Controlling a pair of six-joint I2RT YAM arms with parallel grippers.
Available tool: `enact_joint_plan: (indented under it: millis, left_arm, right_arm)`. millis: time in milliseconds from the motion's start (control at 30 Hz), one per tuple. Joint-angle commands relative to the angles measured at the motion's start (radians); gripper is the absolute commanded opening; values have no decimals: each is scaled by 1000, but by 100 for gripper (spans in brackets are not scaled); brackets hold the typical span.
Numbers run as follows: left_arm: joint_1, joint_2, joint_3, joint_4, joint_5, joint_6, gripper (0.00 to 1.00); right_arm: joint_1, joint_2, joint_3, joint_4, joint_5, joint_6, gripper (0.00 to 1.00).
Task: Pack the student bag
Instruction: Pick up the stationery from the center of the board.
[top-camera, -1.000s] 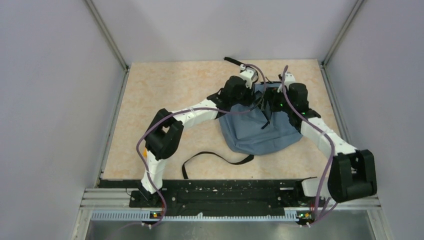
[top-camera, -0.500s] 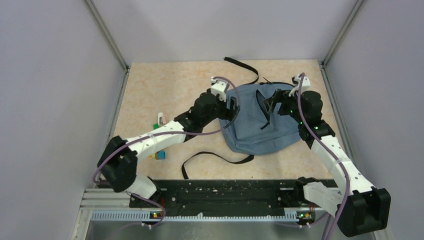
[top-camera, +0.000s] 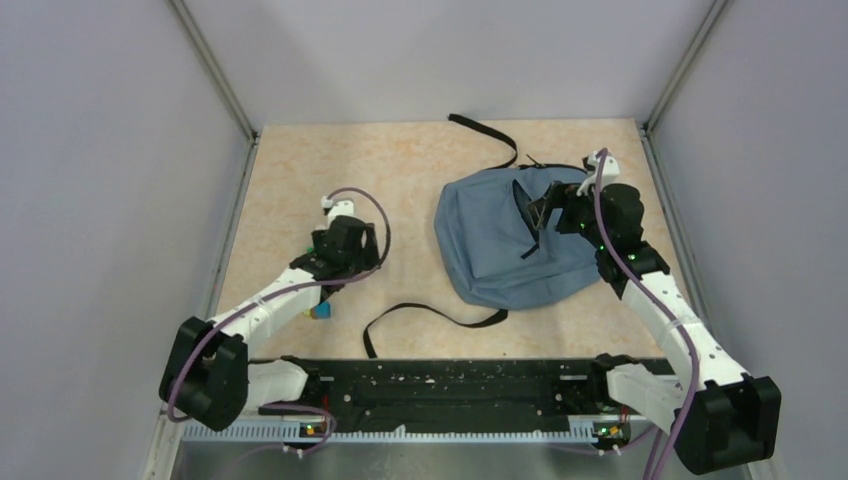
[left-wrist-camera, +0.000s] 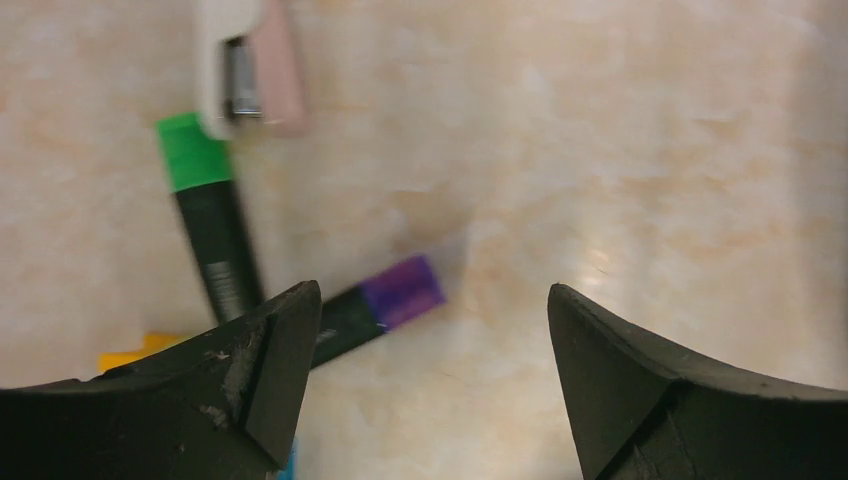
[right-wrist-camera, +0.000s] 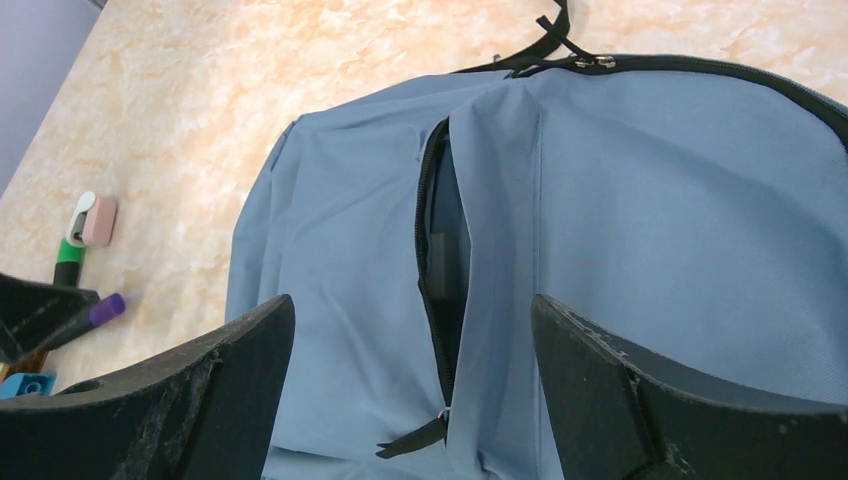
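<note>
**Left arm swings off the bag to the loose stationery**

A second ago both arms were crowded over the soft blue-grey fabric student bag (top-camera: 505, 245). Now the left arm has pulled back across the table towards the left edge. The left gripper (left-wrist-camera: 430, 300) has gone from nearly closed to spread wide, and it hangs empty over a small cluster of things. We see a black marker with a green cap (left-wrist-camera: 205, 220), a black marker with a purple cap (left-wrist-camera: 385, 300) just off its left finger, a small pink-and-white clip-like piece (left-wrist-camera: 250, 65), and a sliver of something yellow (left-wrist-camera: 140, 350).

The bag has not moved. It lies flat on the right half of the table, towards the far right corner, with one black strap (top-camera: 430, 315) trailing to the near edge. The right gripper (right-wrist-camera: 412, 300) has stayed above the front pocket, jaws wide and holding nothing, and the zip (right-wrist-camera: 432, 250) gapes on dark lining.

We judge that the left arm has finished its visit to the bag and is lining up the next pick, most likely the purple-capped marker. Packing is therefore only partly done, because several items still sit outside the bag.
</note>
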Motion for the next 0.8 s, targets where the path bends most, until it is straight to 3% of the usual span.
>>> enact_joint_plan:
  millis: [0,200,367,767]
  left_arm:
    - [144,-22,-18,44,-53,-11,88]
    - [285,105,56,119,-61,24,89]
    - [341,248,163,112,-57,65,88]
    - [379,467,382,23,-18,118,64]
  right_arm:
    - [-6,-30,-1,24,-9,10,86]
    - [-6,-38,-5,18,-17,12,86]
    - [-6,-42,-9,12,-5,12,86]
    - [-6,-35,-9,13,-13,17,85]
